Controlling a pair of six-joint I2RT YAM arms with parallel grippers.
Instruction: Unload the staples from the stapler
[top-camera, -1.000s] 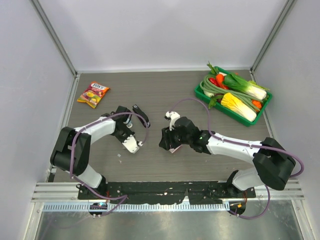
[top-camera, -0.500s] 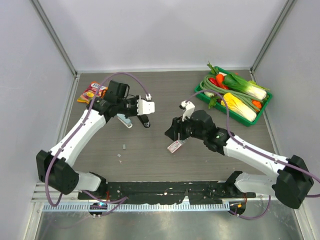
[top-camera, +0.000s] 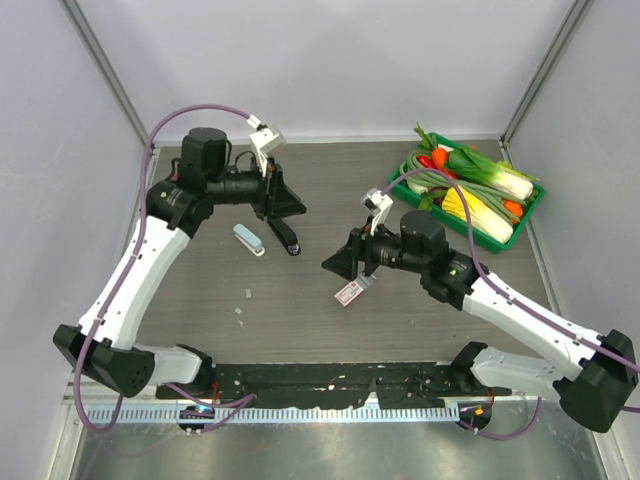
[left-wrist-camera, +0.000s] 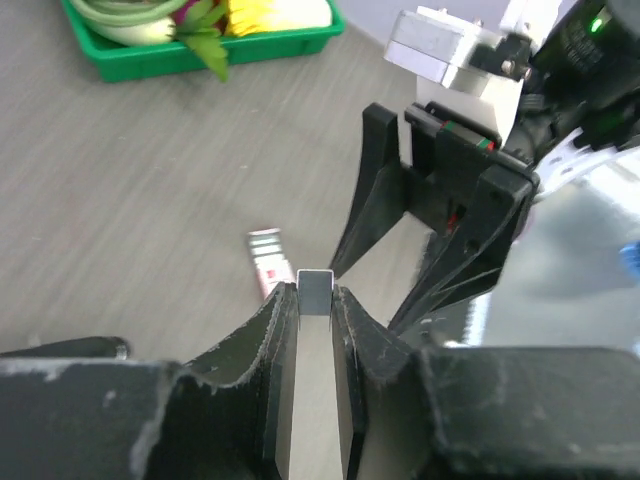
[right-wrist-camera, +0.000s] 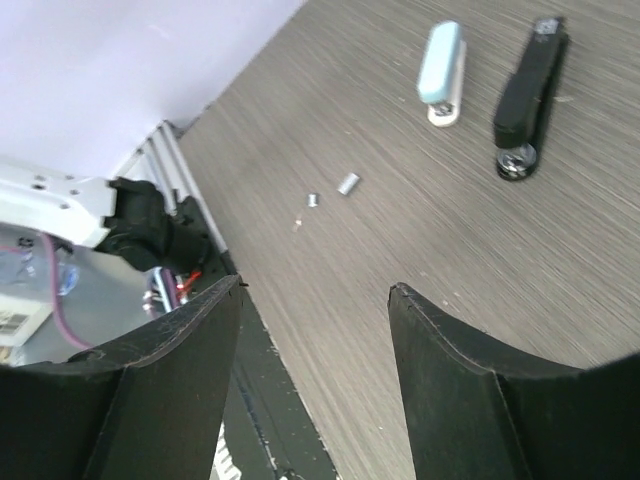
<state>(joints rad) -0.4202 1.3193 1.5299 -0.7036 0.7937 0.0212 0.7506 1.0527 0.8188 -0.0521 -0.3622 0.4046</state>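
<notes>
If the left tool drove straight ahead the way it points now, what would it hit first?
Probably the right tool: its open fingers stand directly ahead in the left wrist view. The small metal piece pinched in the left tool would touch first. Depth is unclear.

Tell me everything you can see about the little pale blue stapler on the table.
The stapler is a small oblong with rounded ends, pale blue top over a whitish base, seemingly plastic. It lies flat and closed on the grey table, slanted, just left of a black tool in the top view and apart from it. Only the table touches it.
</notes>
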